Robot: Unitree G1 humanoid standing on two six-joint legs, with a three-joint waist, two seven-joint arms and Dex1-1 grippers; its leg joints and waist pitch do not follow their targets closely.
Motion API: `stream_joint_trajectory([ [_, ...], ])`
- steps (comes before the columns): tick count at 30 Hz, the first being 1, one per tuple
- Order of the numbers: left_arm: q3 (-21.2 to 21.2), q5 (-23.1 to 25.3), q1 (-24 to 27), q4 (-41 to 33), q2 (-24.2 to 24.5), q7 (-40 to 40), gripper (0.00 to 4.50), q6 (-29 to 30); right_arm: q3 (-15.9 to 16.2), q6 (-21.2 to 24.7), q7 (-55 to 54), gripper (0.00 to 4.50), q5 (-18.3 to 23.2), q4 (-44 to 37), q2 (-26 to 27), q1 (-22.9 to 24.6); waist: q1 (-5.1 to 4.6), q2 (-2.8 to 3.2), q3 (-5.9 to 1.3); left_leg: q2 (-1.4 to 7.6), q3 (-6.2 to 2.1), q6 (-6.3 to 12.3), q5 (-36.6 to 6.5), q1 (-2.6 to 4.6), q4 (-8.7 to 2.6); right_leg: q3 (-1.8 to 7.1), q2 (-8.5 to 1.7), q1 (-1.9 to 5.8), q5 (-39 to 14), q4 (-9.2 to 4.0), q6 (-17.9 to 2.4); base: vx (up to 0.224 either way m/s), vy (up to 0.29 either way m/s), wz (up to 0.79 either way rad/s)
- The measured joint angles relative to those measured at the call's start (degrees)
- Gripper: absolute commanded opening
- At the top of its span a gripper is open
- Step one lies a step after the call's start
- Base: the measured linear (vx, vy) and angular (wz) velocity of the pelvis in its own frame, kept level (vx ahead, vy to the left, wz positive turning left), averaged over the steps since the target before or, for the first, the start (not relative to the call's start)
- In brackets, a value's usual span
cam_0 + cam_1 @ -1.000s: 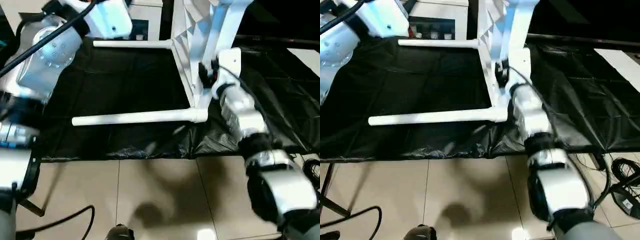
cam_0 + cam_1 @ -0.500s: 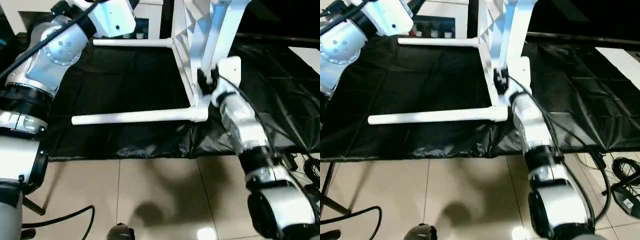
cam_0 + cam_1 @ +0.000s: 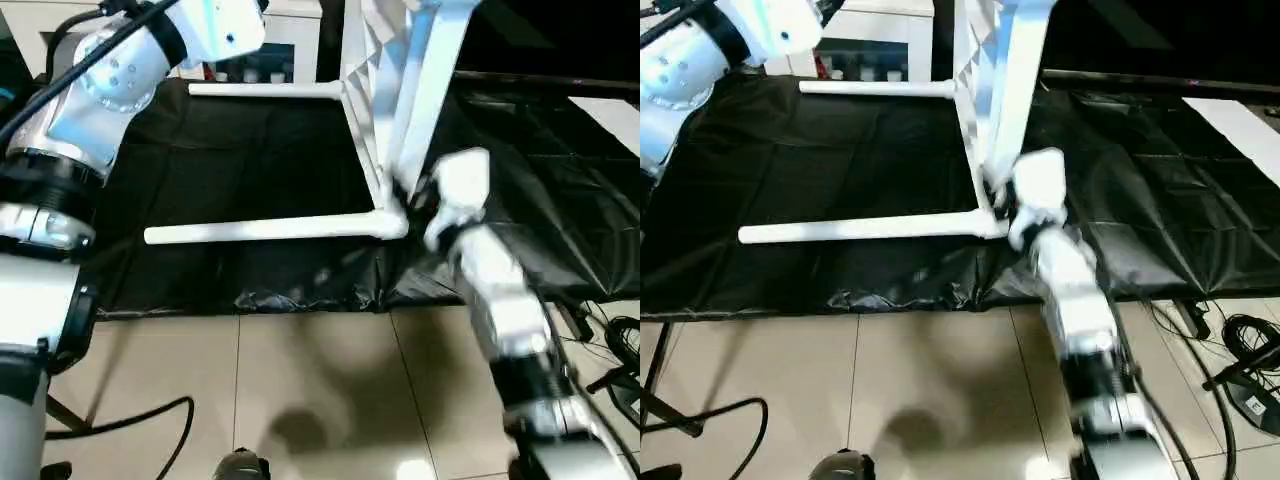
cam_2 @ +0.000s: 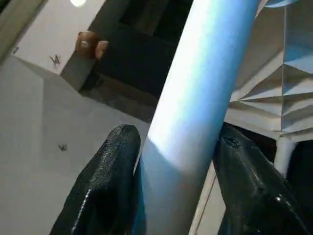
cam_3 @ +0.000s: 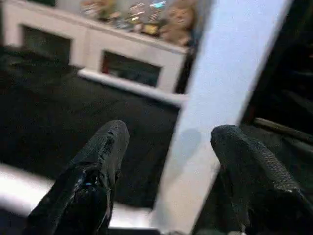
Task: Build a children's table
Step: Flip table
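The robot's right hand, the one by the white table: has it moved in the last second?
Yes. The right gripper has dropped down the tabletop edge toward the near leg.

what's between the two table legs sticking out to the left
Bare black sheet lies between the far leg and the near leg, as the left eye view shows.

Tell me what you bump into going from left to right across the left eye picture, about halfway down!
Silver left forearm → long white tubular leg lying sideways → standing white plastic ribbed tabletop → right pincer at the tabletop's bottom corner → crinkly black plastic sheet.
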Motion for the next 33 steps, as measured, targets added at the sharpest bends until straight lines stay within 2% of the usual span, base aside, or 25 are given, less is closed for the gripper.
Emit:
stream_joint_trajectory([
  [6,1.2,-2.0,-1.8,2.6,-2.4,-3.0,2.24,4.6,2.4,0.8,3.5,3.11,0.6,-2.7,0.0,2.9,0.28,0.32,-0.02,-0.13,0.00,0.00,0.0,0.18,-0.13,-0.02,-0.15,-0.03,0.1,0.00,-0.1,0.000,0.000,0.00],
  [9,2.8,-3.5,-3.1,4.7,-3.5,-4.0,2.24,7.6,2.4,1.0,3.7,3.11,0.5,-2.6,0.1,4.0,0.60,0.91,-0.02,-0.38,0.17,0.00,0.0,0.18,-0.25,-0.04,-0.47,-0.01,0.1,0.00,0.0,0.000,0.000,0.00],
  [12,4.0,-4.7,-4.3,6.3,-4.3,-4.7,2.24,10.3,2.6,1.3,4.0,3.11,0.4,-2.3,0.3,4.3,0.91,1.75,-0.08,-0.58,0.27,0.01,0.0,0.16,-0.25,-0.01,-0.71,-0.04,0.2,-0.02,0.1,0.000,0.000,0.00],
  [17,7.4,-7.5,-6.3,8.0,-5.3,-5.3,2.25,14.3,4.6,3.9,5.0,3.11,-0.1,-0.9,0.1,6.5,1.56,2.33,-0.09,-0.59,0.28,0.03,0.0,0.06,-0.29,-0.04,-0.73,-0.10,0.1,-0.11,0.2,0.000,0.000,0.00],
  [22,13.7,-13.3,-6.9,8.2,-5.4,-4.8,2.25,16.7,4.1,5.9,4.7,3.11,-0.5,2.5,1.0,8.0,1.90,2.36,-0.10,-0.57,0.28,0.08,0.0,-0.03,-0.34,-0.09,-0.72,-0.12,0.1,-0.29,0.2,0.000,0.000,0.00],
  [23,15.3,-15.0,-6.9,8.2,-5.5,-4.4,2.25,17.3,3.7,6.0,4.5,3.28,0.1,3.2,1.5,8.1,2.11,2.35,-0.09,-0.56,0.28,0.26,0.0,-0.09,-0.34,-0.12,-0.72,-0.14,0.1,-0.34,0.2,0.000,0.000,0.00],
  [26,18.9,-19.6,-6.4,8.2,-5.9,-4.0,2.25,18.9,0.7,5.1,3.6,3.46,2.8,5.3,3.2,8.1,2.86,2.16,-0.06,-0.53,0.28,0.52,0.1,-0.25,-0.31,-0.23,-0.70,-0.14,0.1,-0.54,0.2,0.000,0.000,0.00],
  [28,20.8,-21.7,-5.4,8.1,-6.1,-4.0,2.24,19.8,-1.0,4.4,3.8,3.56,5.0,6.4,4.3,7.6,2.87,1.87,0.05,-0.50,0.28,0.63,0.1,-0.40,-0.19,-0.24,-0.70,-0.20,0.1,-0.56,0.2,0.000,0.000,0.00],
  [29,21.6,-22.6,-4.8,7.9,-6.1,-4.0,2.24,20.3,-1.8,3.4,4.0,3.74,6.1,7.6,4.5,6.7,2.77,1.71,0.09,-0.47,0.27,0.67,0.1,-0.54,-0.10,-0.28,-0.70,-0.26,0.1,-0.56,0.2,0.000,0.000,0.00],
  [30,22.1,-22.9,-4.3,7.3,-6.1,-4.0,2.24,20.5,-2.6,2.7,4.1,3.74,6.6,8.6,4.5,5.6,2.70,1.65,0.09,-0.47,0.27,0.69,0.1,-0.68,-0.02,-0.28,-0.70,-0.36,0.1,-0.55,0.2,0.000,0.000,0.00],
  [33,23.0,-23.9,-2.9,5.5,-5.7,-4.0,2.20,21.6,-4.8,-0.7,4.2,4.05,7.4,14.1,4.4,-0.6,2.55,1.61,0.10,-0.47,0.29,0.74,0.1,-0.79,0.04,-0.25,-0.71,-0.47,0.2,-0.54,0.2,0.000,0.000,0.00],
])
